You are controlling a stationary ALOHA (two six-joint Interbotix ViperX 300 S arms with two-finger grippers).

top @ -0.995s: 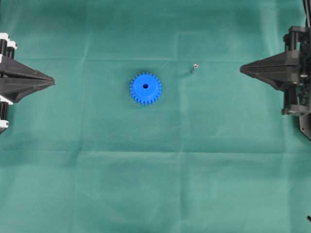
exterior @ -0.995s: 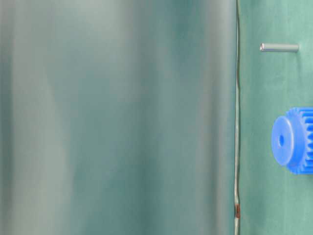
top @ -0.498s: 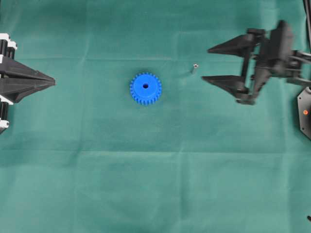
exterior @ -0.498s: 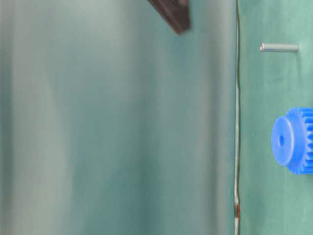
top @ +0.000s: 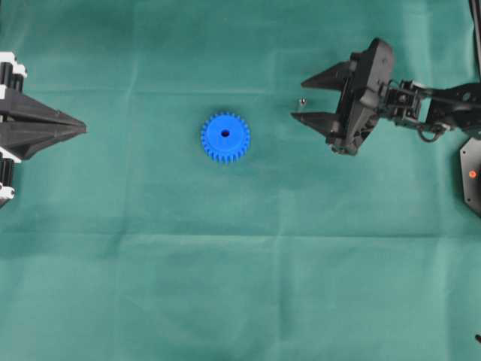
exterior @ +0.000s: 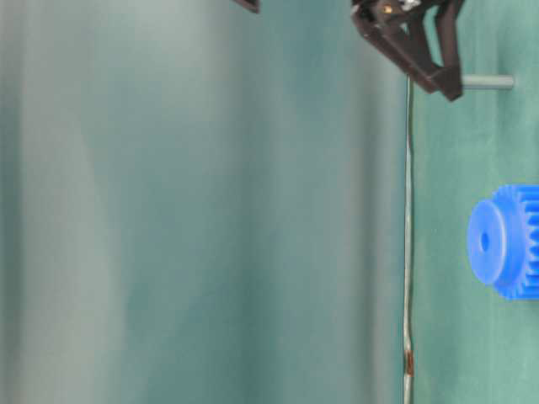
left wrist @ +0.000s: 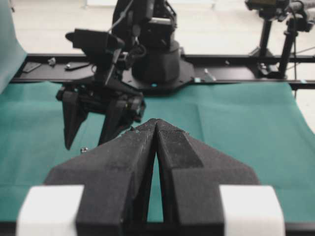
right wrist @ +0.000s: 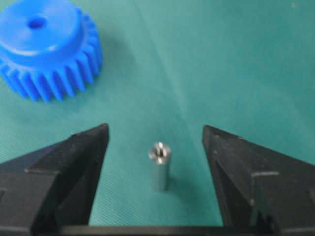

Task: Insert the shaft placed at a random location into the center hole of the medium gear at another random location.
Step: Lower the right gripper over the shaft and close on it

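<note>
Silvery shaft [right wrist: 159, 165] upright between wide-open right gripper [right wrist: 155, 147] fingers, untouched, blue medium gear [top: 225, 138] nearby, left gripper [left wrist: 155, 129] fingers closed, empty

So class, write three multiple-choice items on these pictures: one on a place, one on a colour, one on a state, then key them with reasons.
1. Where does the shaft stand?
A. Inside the gear's centre hole
B. On the cloth between the right claw's fingers
C. Beside the left claw

2. What colour is the medium gear?
A. Red
B. Blue
C. Yellow

3. How are the two claws set?
A. Left shut, right open
B. Both open
C. Left open, right shut on the shaft

Key:
1. B: the right wrist view shows it upright on the green cloth, apart from both fingers.
2. B: it is bright blue in every view, its center hole empty.
3. A: the left claw has its tips together; the right claw is spread wide around the shaft.
</note>
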